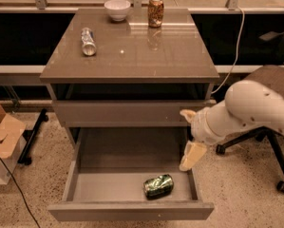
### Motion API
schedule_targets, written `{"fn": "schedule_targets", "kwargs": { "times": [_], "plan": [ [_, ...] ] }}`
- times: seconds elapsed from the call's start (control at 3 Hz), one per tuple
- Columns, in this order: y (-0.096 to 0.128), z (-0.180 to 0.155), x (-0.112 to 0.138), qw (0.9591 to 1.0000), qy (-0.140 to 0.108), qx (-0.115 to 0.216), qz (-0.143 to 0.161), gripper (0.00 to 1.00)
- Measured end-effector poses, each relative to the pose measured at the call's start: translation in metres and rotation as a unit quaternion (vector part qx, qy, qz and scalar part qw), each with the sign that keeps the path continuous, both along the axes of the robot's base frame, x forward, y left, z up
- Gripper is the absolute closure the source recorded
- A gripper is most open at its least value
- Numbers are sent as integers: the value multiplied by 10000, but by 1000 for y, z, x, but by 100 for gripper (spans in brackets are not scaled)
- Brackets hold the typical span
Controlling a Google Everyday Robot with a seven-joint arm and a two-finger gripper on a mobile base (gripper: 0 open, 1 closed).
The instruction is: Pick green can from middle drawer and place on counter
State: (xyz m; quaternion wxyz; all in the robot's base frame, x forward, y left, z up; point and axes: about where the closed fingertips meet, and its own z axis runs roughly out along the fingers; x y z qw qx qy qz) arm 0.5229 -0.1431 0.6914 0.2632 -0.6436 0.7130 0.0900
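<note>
The green can (pixel 158 185) lies on its side on the grey floor of the open middle drawer (pixel 108 186), near the front right. My gripper (pixel 189 135) hangs at the drawer's right side, above and to the right of the can and apart from it. Its two cream fingers stand spread and hold nothing; the lower finger (pixel 193 156) points down over the drawer's right wall. The counter (pixel 146 56) is the glossy grey-brown top of the cabinet.
On the counter lie a silver can (pixel 88 41) at the left, with a white bowl (pixel 118 8) and an upright orange-brown can (pixel 156 12) at the back. An office chair (pixel 274 146) stands to the right, a cardboard box (pixel 3 132) to the left.
</note>
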Motion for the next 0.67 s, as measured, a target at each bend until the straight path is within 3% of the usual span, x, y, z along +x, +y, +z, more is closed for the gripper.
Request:
{"fn": "schedule_targets", "kwargs": {
  "times": [0.33,0.67],
  "plan": [
    [-3,-44,15,9995,278,69,-129,0],
    [0,-52,15,9993,330,91,-139,0]
  ]
}}
